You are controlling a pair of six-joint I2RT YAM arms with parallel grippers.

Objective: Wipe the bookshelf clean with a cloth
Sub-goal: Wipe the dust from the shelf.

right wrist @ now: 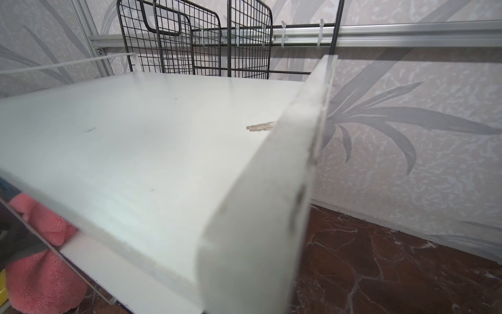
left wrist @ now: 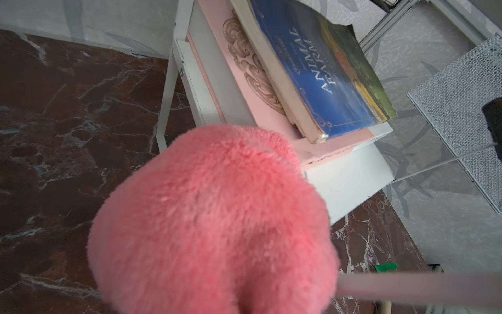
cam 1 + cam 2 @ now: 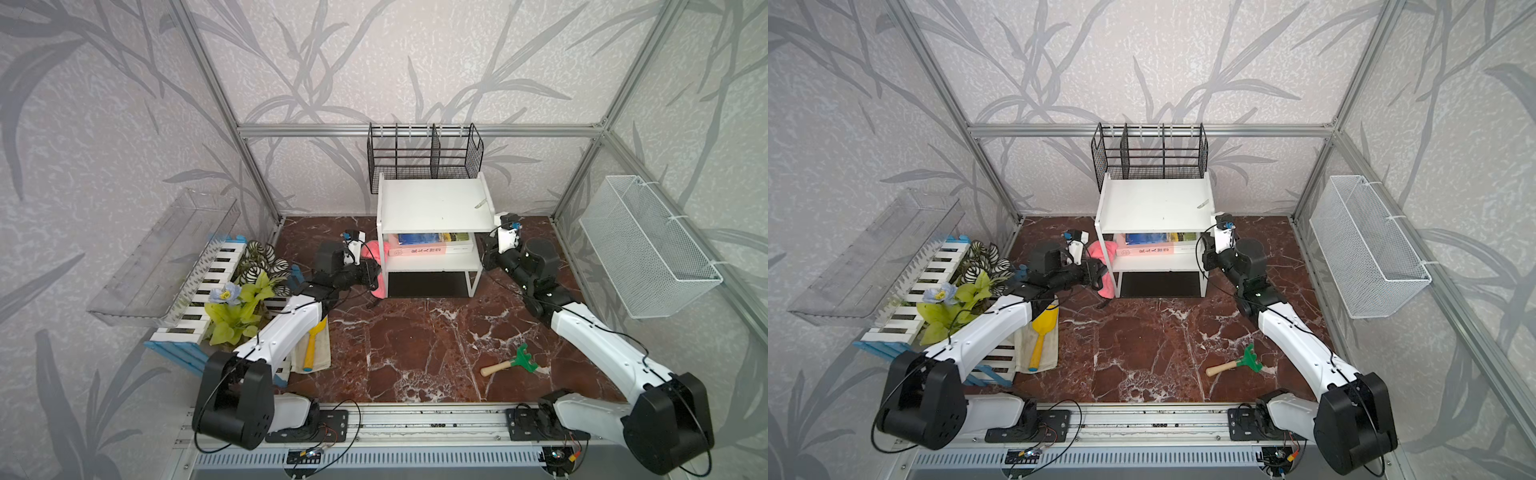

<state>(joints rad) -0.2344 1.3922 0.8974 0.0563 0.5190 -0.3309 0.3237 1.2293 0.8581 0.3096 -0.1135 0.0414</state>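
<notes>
The white three-tier bookshelf [image 3: 432,203] [image 3: 1154,203] stands at the back middle of the marble floor, with books [image 3: 432,243] on its middle board. My left gripper [image 3: 374,276] [image 3: 1098,274] is shut on the pink fluffy cloth [image 3: 371,250] [image 3: 1102,249], held against the shelf's left side at the middle tier. In the left wrist view the cloth [image 2: 217,217] hides the jaws. My right gripper [image 3: 485,253] [image 3: 1204,253] is shut at the shelf's right side panel [image 1: 258,217]. A small pale scrap [image 1: 260,127] lies on the top board.
A black wire rack [image 3: 424,156] hangs behind the shelf, a white mesh basket [image 3: 648,249] on the right wall. A green rake [image 3: 515,361] lies front right. A yellow scoop [image 3: 311,345] on beige cloth, a plant box [image 3: 232,291] and a clear tray [image 3: 166,257] are on the left.
</notes>
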